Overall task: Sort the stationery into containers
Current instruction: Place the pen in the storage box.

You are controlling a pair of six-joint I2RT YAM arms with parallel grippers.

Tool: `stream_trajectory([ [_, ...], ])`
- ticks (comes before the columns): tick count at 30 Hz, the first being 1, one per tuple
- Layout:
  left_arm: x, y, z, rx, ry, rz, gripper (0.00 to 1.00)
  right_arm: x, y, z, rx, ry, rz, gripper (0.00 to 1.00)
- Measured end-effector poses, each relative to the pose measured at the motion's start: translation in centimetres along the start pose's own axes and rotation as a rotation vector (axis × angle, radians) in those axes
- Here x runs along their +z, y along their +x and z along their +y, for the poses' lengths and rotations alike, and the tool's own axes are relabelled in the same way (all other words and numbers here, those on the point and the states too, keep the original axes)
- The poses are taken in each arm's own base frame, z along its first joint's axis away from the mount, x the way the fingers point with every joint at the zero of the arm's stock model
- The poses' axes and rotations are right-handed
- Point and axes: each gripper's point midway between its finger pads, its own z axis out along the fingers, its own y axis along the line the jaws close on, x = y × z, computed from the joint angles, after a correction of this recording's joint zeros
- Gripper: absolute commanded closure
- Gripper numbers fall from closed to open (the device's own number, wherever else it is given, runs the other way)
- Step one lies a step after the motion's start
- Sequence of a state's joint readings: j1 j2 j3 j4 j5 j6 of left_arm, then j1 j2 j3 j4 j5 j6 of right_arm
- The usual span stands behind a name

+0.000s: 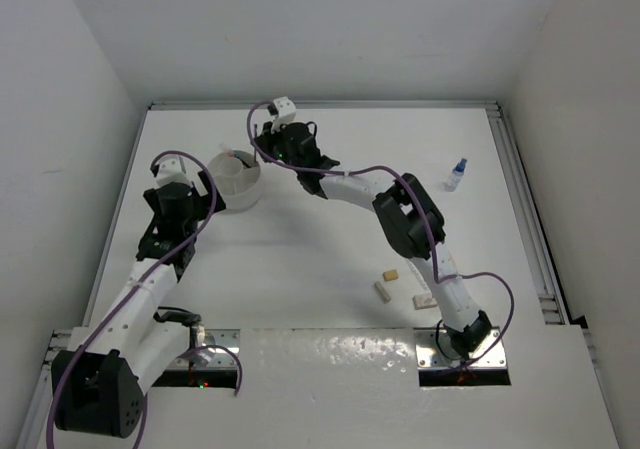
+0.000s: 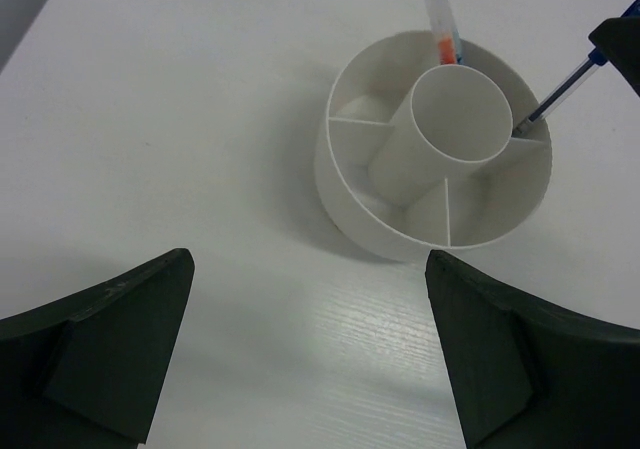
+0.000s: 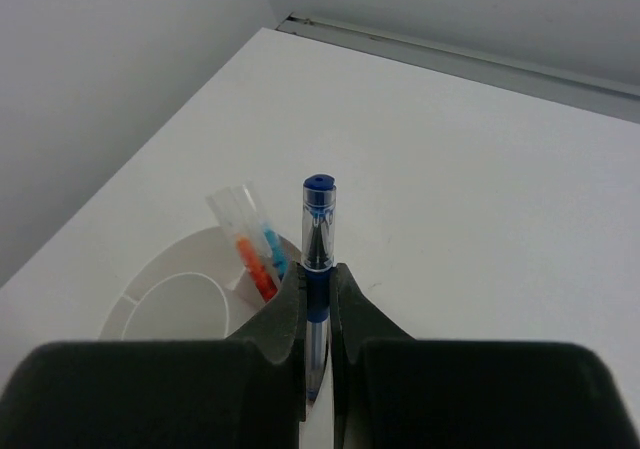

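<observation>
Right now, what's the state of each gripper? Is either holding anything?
Left gripper: open, holding nothing.
Right gripper: shut on the blue pen.

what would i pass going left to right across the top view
left fingers → tub → right fingers, shut on a pen → tan eraser → bottle
</observation>
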State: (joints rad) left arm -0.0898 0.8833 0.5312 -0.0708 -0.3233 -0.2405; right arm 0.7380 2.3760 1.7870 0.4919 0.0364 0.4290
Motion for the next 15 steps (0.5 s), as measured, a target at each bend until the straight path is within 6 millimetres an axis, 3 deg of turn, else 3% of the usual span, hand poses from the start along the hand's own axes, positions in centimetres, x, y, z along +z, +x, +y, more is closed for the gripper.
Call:
stream_trajectory([
  [7, 0.1, -0.6, -0.1, 0.004, 0.003, -0.024, 0.0, -0.1, 1.8, 0.7, -0.024, 0.0, 0.036, 1.0],
  [15, 0.2, -1.2, -0.2, 0.01, 0.01, -0.048, 0.0, 1.1, 4.5, 2.3, -0.074, -0.028, 0.083, 1.0],
])
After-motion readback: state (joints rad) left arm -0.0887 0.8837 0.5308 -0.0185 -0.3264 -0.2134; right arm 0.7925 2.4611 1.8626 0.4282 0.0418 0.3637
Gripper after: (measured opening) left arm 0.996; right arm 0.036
